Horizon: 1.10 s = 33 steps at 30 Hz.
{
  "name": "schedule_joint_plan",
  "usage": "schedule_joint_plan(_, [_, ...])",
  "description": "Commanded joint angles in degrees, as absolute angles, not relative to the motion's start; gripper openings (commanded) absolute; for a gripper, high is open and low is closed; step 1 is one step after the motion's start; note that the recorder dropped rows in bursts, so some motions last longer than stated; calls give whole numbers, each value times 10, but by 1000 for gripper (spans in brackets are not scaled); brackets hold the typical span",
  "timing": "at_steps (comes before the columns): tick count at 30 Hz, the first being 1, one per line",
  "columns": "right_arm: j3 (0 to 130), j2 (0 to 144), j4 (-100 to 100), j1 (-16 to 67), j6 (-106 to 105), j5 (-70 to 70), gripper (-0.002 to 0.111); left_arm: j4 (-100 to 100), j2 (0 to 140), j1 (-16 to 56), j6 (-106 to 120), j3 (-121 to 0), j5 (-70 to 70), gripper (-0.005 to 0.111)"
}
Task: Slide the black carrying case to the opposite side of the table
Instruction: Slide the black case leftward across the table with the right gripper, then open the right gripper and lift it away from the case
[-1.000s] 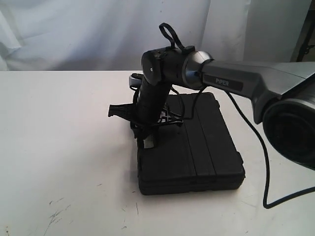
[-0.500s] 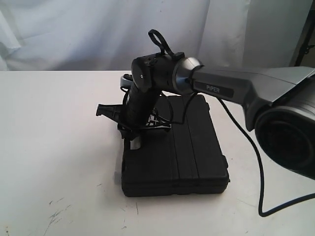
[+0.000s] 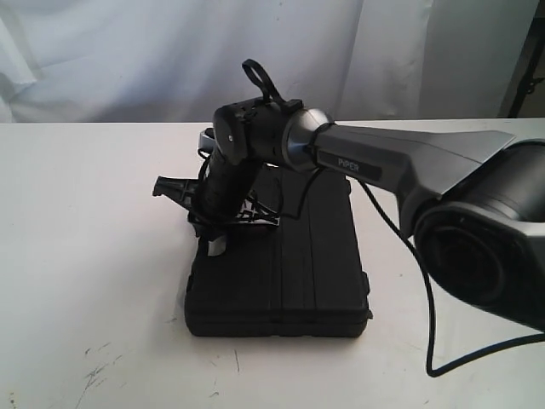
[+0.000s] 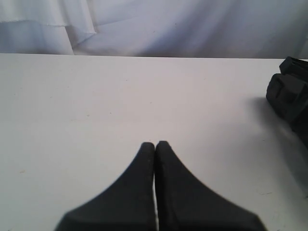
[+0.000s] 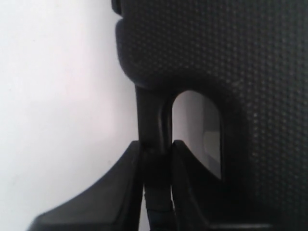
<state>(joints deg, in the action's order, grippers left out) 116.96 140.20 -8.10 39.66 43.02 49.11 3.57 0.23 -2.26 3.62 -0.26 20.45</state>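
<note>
The black carrying case point(image 3: 281, 273) lies flat on the white table point(image 3: 94, 221), a little right of the middle. My right gripper point(image 3: 215, 245) reaches down at the case's left edge and is shut on the case's handle point(image 5: 153, 120). In the right wrist view the handle bar runs between the two fingers of the right gripper point(image 5: 155, 144), with the textured case body point(image 5: 231, 57) beside it. My left gripper point(image 4: 155, 143) is shut on nothing, its tips touching above the bare table point(image 4: 96, 96). It does not show in the exterior view.
Dark scratch marks point(image 3: 98, 366) sit near the table's front left. A black cable point(image 3: 430, 341) hangs from the right arm onto the table at the right. A white curtain point(image 3: 128, 51) closes off the back. A dark shape point(image 4: 288, 98) shows at the left wrist view's edge.
The right gripper has moved to the left with the handle in it, and the case has slid left across the table with it.
</note>
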Motion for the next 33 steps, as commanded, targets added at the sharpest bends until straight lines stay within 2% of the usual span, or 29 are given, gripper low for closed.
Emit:
schedule_joint_plan(1, [1205,1413,-94,407,435,482,3,37,0,-23,34,0,195,0])
schedule_joint_plan(13, [1216,1416,-95,407,439,472,3,37,0,-23,34,0,195,0])
schedule_joint_plan(17, [1216,1416,-108,407,438,462,6,37,0,-23,34,0,195,0])
schedule_joint_plan(27, [1216,1416,-85,407,444,467,22,37,0,-23,34,0,195,0])
schedule_joint_plan(33, [1216,1416,-84,403,420,479,45,37,0,-23,34,0,195,0])
